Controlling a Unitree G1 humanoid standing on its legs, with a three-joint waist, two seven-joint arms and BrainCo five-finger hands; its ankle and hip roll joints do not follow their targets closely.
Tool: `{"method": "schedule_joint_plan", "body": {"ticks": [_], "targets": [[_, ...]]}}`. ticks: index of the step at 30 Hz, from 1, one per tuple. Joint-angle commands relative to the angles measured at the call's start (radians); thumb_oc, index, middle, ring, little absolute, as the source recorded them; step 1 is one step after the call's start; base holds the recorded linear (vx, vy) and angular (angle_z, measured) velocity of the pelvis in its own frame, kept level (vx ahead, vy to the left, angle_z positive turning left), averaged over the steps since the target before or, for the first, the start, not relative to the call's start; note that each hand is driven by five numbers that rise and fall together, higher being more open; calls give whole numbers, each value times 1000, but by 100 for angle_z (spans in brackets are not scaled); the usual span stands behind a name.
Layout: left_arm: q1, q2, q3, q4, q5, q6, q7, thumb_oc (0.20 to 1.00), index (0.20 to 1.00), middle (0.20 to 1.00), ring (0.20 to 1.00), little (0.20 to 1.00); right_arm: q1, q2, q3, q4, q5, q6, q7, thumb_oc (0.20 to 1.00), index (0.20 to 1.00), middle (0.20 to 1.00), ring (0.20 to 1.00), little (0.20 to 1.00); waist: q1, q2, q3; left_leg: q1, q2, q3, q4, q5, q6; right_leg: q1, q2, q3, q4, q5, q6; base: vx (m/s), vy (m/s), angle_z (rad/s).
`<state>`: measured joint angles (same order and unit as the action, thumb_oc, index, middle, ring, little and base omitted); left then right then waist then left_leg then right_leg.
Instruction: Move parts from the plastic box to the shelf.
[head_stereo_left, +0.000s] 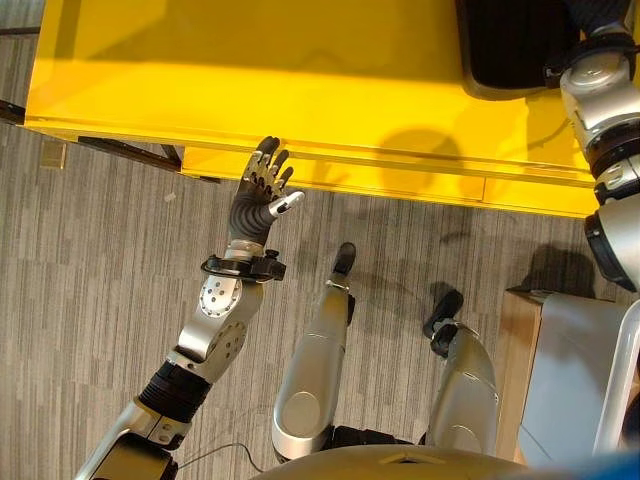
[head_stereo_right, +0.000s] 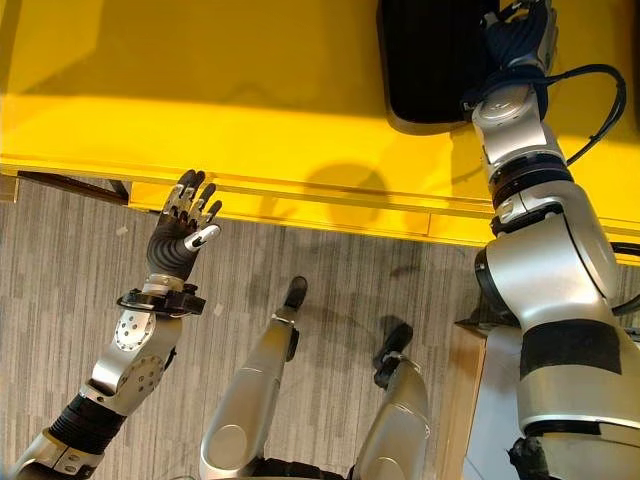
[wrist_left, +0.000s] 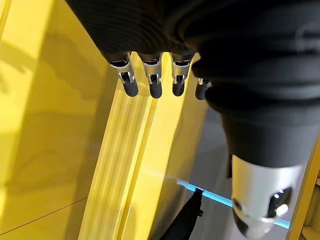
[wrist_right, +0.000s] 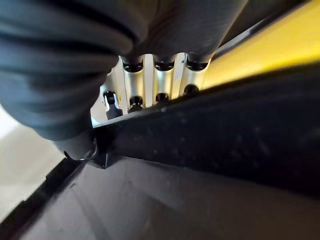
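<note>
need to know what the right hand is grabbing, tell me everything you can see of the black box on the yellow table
The black box is a dark, matte, plastic-looking bin with rounded corners and a raised rim, resting flat on the yellow table near its front edge. Its top runs out of view, and the inside shows nothing but dark. The right hand is at its right rim, fingers going over the wall.

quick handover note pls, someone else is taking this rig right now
Left hand: open, fingers straight, empty, held near the front edge of the yellow table, holding nothing.
Right hand: reached over the wall of the black plastic box on the yellow table; its fingers go behind the box wall in the right wrist view, closed to grip the wall.
Parts: none can be made out from here, in the box or in either hand.
Done: nothing visibly moved yet.
Left: take a part out of the box and carry it to the shelf, then repeat.
</note>
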<state>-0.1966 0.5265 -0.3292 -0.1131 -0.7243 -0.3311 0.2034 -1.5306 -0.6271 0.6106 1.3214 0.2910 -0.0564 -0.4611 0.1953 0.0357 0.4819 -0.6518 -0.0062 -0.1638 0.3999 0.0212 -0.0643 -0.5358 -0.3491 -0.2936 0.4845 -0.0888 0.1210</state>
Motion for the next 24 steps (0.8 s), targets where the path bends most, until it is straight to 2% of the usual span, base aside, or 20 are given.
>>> {"method": "schedule_joint_plan", "body": {"ticks": [1,14,24], "targets": [[11,35,45,-60,1,-72,2,1000,1000,1000,1000,1000,-124,-27,62,-55,1,-51,-12,200,200,200,200,200,9,-11,-34,19,77,67,49,-109,-29,41,-6,55,-59,16,25,0,0,0],[20,38,51,-57,-1,-70,5,1000,1000,1000,1000,1000,-116,-10,29,-42,37,-57,-16,200,200,200,200,200,10,-7,-34,16,76,71,58,-113,-28,41,-7,57,-54,16,27,0,0,0],[12,42,35,-50,-9,-68,6,1000,1000,1000,1000,1000,-94,-3,-64,1,162,-72,-24,200,200,200,200,200,22,6,-31,11,71,70,65,-117,-26,47,-9,53,-54,12,28,0,0,0]]}}
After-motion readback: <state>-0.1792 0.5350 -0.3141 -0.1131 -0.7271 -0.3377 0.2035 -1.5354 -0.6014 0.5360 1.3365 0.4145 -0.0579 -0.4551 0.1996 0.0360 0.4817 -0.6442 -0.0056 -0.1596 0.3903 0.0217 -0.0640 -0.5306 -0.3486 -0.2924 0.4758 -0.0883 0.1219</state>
